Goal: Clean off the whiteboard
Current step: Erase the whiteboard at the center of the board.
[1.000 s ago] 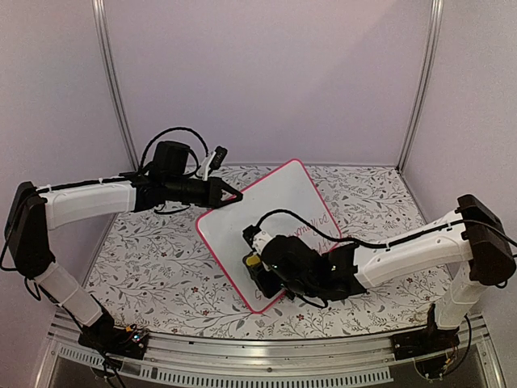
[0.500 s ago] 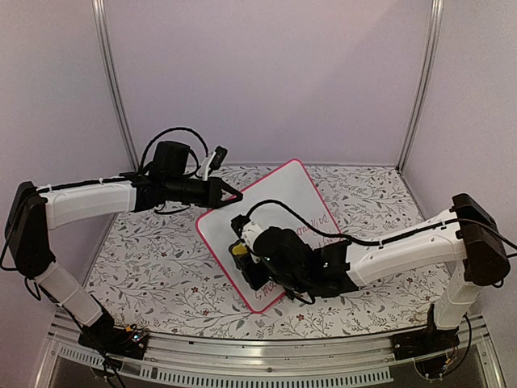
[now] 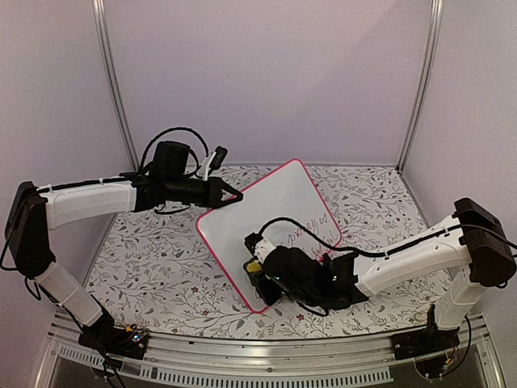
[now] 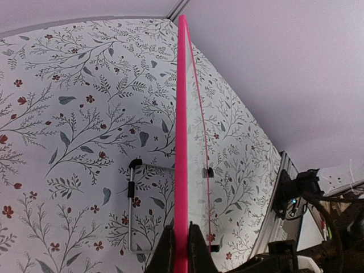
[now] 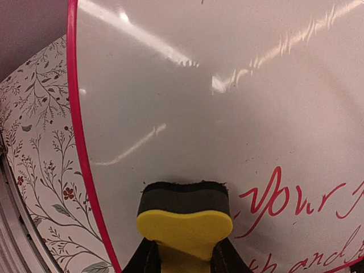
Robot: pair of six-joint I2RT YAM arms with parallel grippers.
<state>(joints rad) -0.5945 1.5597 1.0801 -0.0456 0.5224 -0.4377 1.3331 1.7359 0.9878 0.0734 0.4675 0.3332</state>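
Working over floral table [image 3: 153,267]. Whiteboard [image 3: 271,198] stands mid-table, propped at tilt, face toward my right arm so felt can reach it. My left gripper [image 3: 234,196] pinched tight on pink frame at upper-left edge, bracing board against wiping push. My right gripper [image 3: 260,273] clamped around yellow eraser [image 5: 185,219], dark felt side pressed to board near lower-left frame. Patch above felt looks clean. Red writing [image 5: 273,199] just right of eraser not yet wiped, so I judge job partway done.
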